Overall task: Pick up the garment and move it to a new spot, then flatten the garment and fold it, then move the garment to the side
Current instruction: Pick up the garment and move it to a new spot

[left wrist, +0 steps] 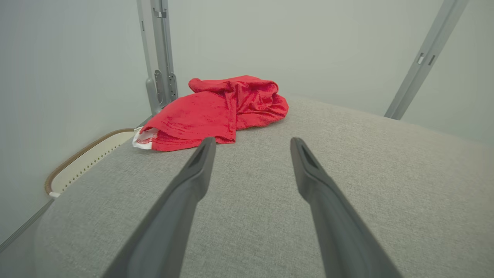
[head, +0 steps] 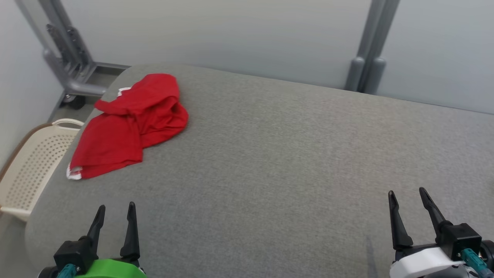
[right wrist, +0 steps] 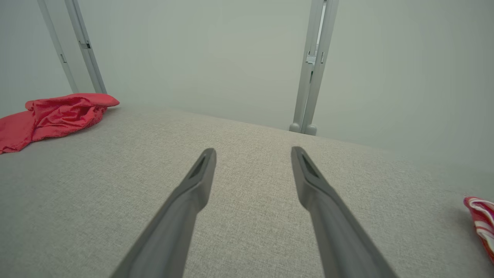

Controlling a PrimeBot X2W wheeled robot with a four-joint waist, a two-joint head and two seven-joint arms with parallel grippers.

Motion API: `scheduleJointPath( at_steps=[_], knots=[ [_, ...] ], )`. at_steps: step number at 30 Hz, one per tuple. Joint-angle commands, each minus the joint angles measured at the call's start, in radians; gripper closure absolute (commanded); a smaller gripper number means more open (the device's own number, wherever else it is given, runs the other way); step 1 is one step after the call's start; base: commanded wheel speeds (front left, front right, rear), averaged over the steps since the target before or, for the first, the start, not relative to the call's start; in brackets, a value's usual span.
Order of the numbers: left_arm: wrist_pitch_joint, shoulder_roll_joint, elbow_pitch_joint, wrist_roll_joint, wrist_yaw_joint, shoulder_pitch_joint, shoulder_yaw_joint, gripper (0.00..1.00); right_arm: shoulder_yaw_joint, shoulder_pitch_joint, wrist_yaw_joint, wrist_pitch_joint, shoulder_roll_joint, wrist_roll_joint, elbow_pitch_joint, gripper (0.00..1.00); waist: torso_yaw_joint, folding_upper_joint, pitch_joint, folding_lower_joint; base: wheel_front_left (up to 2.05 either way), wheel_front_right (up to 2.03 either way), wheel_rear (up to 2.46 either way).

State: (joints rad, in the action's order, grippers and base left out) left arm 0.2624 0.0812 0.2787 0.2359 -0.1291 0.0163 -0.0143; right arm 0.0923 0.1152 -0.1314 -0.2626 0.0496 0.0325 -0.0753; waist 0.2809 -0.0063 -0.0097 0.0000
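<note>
- The garment [head: 129, 125] lies in a crumpled heap on the grey table [head: 289, 154], at the table's far left corner, close to its left edge.
- It is red, with thick folds; a white striped trim [head: 74, 172] shows at the end nearest the table's front edge.
- The left gripper [head: 117, 205] is above the front left part of the table, its two dark fingers spread apart and holding nothing; the garment is well ahead of it.
- The right gripper [head: 406, 191] is above the front right part of the table, fingers also wide apart and empty, far from the garment.
- In the right wrist view a small red and white striped thing [right wrist: 481, 227] lies at the table's right side; the picture edge cuts it, so perhaps it is cloth, I cannot tell.
- A cream basket [head: 31, 166] with many small holes stands beside the table's left edge, lower than its top.
- Grey metal posts [head: 370, 46] stand behind the table's far edge.
</note>
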Motion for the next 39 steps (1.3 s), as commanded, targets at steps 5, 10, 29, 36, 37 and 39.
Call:
scheduleJointPath(
  at_steps=[5,10,29,36,37,39],
  knots=[
    [0.003,0.017,-0.006,0.006,-0.003,0.027,-0.041,0.0,-0.063,-0.063,0.001,-0.003,0.002,-0.002,-0.026,0.0,0.23,0.0063,-0.006,0.0,0.0,0.0,0.0],
    [0.002,0.009,-0.022,0.005,-0.003,0.032,-0.056,0.0,-0.087,-0.09,0.001,-0.003,0.003,-0.012,-0.046,0.0,0.24,0.0063,0.01,0.0,0.0,0.0,0.0],
    [-0.135,0.032,0.351,0.323,-0.002,-0.604,0.145,0.0,-0.084,-0.346,0.001,-0.003,0.147,-0.104,0.036,0.0,0.155,0.0063,0.466,0.0,0.0,0.0,0.0],
    [-0.267,0.059,0.602,0.435,-0.002,-0.806,0.174,0.0,-0.11,-0.407,0.001,-0.003,0.174,-0.115,0.052,0.0,0.083,0.0063,0.564,0.0,0.0,0.0,0.0],
    [-0.28,0.063,0.626,0.443,-0.002,-0.824,0.181,0.0,-0.11,-0.412,0.001,-0.003,0.173,-0.116,0.057,0.0,0.075,0.0063,0.574,0.0,0.0,0.0,0.0],
    [-0.303,0.067,0.676,0.471,-0.002,-0.853,0.186,0.0,-0.108,-0.416,0.001,-0.003,0.174,-0.117,0.065,0.0,0.061,0.0063,0.588,0.0,0.0,0.0,0.0]
  ],
)
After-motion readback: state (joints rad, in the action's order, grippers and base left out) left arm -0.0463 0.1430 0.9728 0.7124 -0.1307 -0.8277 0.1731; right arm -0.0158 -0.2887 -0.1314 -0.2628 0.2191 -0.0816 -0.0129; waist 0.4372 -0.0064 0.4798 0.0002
